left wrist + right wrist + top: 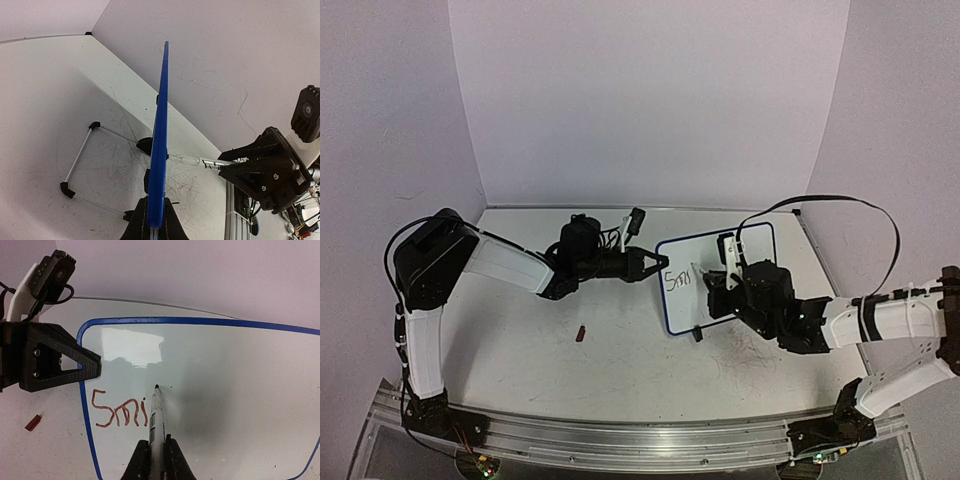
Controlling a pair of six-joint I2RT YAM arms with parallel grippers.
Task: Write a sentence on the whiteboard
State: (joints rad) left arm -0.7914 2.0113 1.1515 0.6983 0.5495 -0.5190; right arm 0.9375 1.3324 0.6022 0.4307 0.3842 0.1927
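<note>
As left hand (153, 226) clamps whiteboard (705, 250) and right hand (156, 451) marker (156, 415), red cap (581, 333) lies nearby.

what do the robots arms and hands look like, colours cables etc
The left arm and right arm have white shell links between black joints. The left hand and right hand are black with angular fingers; the left hand's side is a triangular open frame with silver screws. A thin black cable loops off the right arm.
</note>
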